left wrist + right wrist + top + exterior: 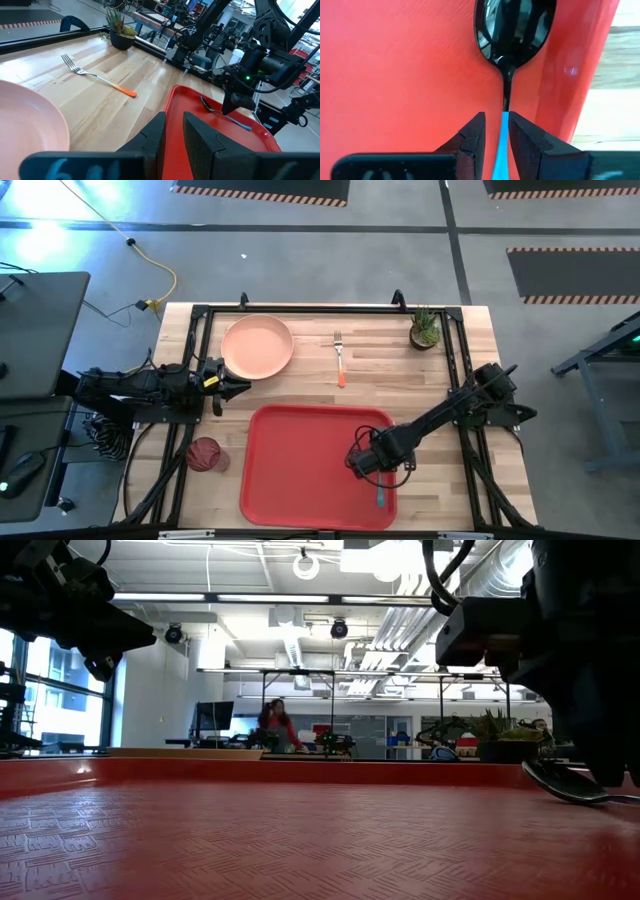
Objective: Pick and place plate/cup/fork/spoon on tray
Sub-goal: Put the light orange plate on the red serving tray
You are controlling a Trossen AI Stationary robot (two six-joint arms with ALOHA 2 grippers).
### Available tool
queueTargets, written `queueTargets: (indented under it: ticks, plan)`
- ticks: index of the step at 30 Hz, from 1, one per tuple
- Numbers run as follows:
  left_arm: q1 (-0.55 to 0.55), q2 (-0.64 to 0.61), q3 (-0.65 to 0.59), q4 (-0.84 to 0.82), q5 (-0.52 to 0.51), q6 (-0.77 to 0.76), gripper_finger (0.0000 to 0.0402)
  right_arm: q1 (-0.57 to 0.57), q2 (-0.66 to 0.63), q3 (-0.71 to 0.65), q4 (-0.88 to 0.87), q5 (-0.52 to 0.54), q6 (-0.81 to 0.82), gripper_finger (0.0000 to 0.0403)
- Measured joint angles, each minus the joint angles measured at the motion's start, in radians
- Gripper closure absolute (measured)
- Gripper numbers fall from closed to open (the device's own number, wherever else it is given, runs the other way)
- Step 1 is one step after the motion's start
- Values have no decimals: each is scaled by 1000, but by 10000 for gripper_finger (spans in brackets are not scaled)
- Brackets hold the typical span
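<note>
The red tray [300, 470] lies at the table's near middle. The spoon [512, 30] lies flat on the tray near its right rim, blue handle [380, 498] toward the near edge. My right gripper [497, 120] is low over the tray, slightly open, its fingers on either side of the handle. The peach-pink plate [257, 346] rests at the far left, and my left gripper [228, 386] waits beside its near edge, narrowly open and empty. The fork [340, 358] lies on the wood. The dark-red cup [204, 453] stands left of the tray.
A small potted plant [424, 328] stands at the far right corner. A black frame [300, 308] runs around the table's edges. Bare wood lies between the fork and the plant, and most of the tray's floor [250, 840] is bare.
</note>
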Motion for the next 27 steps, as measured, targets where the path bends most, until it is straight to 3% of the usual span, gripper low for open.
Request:
queueTargets:
  ticks: [3, 10, 17, 27]
  plan:
    - [0, 0, 0, 0, 0, 0, 348, 0, 0, 15, 0, 22, -5, 327]
    - [0, 0, 0, 22, 0, 0, 348, -9, -1, 120, -32, 234, -86, 327]
    - [0, 0, 0, 127, -12, 89, 348, -38, -1, 248, -178, 360, -162, 327]
    - [0, 0, 0, 199, -72, 157, 317, -72, -2, 402, -346, 466, -241, 327]
